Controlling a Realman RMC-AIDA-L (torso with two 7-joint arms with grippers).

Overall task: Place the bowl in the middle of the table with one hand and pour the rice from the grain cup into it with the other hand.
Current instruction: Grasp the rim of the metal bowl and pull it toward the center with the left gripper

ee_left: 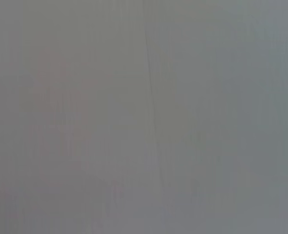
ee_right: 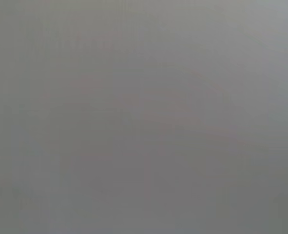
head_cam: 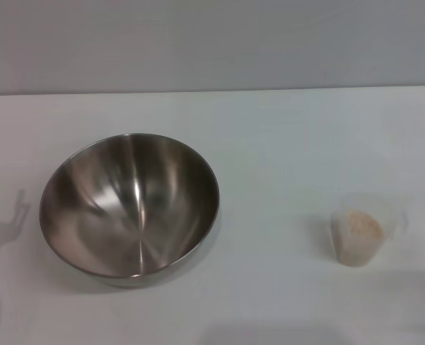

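The steel bowl [head_cam: 129, 205] sits empty on the white table [head_cam: 284, 144], left of the middle, in the head view. The clear grain cup [head_cam: 362, 231] stands upright at the right, apart from the bowl, holding pale rice [head_cam: 359, 226]. Only a dark tip of the left gripper shows in the head view; a shadow lies on the table at the far left edge. Both wrist views show only a plain grey surface, with no object and no fingers.
A grey wall [head_cam: 212, 43] runs behind the table's far edge. Bare tabletop lies between the bowl and the cup.
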